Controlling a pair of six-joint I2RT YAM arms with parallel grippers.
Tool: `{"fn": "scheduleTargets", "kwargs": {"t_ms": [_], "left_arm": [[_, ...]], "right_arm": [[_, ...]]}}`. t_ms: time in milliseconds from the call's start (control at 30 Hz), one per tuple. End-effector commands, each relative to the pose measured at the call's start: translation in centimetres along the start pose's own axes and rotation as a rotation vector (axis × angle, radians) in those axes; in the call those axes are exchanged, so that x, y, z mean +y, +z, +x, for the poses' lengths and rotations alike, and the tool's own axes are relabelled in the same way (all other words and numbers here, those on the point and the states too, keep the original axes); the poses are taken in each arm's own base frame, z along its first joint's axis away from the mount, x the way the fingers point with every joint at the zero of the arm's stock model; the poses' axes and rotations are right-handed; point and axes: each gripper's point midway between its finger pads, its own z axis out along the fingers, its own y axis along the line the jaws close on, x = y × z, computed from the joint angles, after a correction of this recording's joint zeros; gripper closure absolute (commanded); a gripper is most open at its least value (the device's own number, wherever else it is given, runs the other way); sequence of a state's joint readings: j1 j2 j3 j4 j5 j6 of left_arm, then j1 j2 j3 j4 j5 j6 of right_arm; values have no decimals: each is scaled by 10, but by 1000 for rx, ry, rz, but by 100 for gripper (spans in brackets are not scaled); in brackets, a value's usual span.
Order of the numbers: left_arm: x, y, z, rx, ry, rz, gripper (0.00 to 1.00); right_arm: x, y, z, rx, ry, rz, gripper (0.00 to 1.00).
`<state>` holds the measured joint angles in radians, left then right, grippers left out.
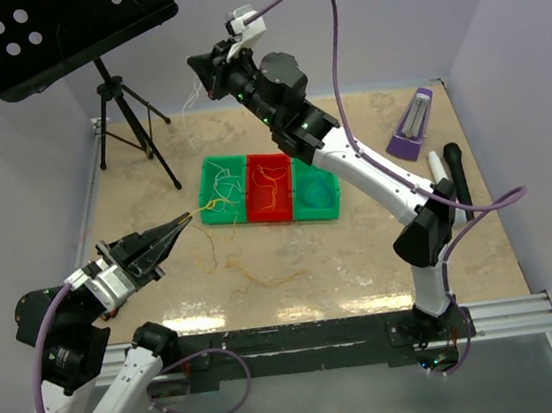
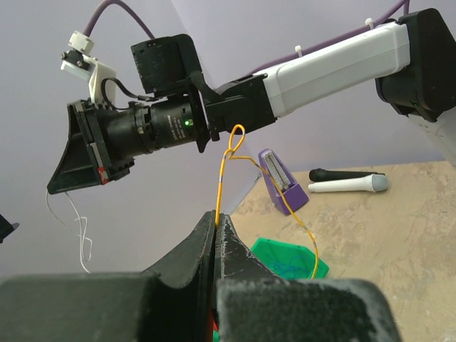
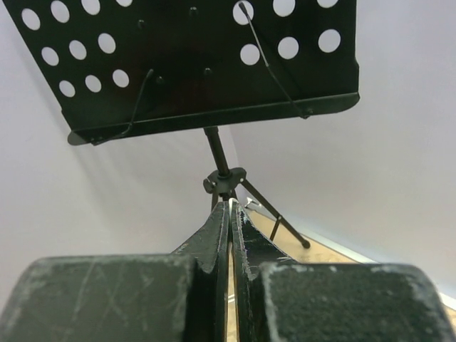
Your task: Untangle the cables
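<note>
My left gripper [image 1: 185,219] [image 2: 216,214] hovers high over the table's left side, shut on the yellow-orange cable [image 1: 211,206] [image 2: 221,178]. That cable rises from the jaws into a small loop, then drops toward the bins. My right gripper [image 1: 191,64] [image 2: 51,189] [image 3: 230,204] is raised high at the back, shut on the white cable [image 2: 80,231], which dangles below its tip. More white strands lie in the left green bin [image 1: 220,159]. The blue-teal cable [image 1: 317,196] [image 2: 288,267] sits coiled in the right green bin [image 1: 318,216].
A red bin [image 1: 268,157] between the green ones holds orange cord, and more orange cord trails on the table [image 1: 254,270]. A music stand [image 1: 63,31] [image 3: 206,64] stands back left. A purple metronome [image 1: 412,124], white microphone [image 1: 437,166] and black microphone [image 1: 457,179] lie on the right.
</note>
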<state>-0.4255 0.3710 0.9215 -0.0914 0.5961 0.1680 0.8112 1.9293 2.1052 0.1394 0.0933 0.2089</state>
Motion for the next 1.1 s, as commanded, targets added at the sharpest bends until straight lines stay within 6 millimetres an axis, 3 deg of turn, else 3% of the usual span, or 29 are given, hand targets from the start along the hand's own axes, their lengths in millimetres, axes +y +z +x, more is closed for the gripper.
{"fn": "scheduleTargets", "kwargs": {"t_ms": [0,400,600,733,867,1067], "left_arm": [[3,-1,-9,-24,12,-18,100],[1,-2,-8,-23,13,-10,100],[1,-3,-8,-25,11,-12,100],[1,-3,-8,-25,11,-14,100],[1,-3,-9,-27,11,-16,100],[5,-2,-7,-27,10,-35,100]], "right_arm": [[2,6,13,-13,-1,-23,100],[-12,17,98,66,64,-9,100],[-14,14,125,93,116,-6,100],[-31,12,155,137,99,61,100],[-57,6,198,219,55,167,100],[-80,-13,247,321,25,261,100]]}}
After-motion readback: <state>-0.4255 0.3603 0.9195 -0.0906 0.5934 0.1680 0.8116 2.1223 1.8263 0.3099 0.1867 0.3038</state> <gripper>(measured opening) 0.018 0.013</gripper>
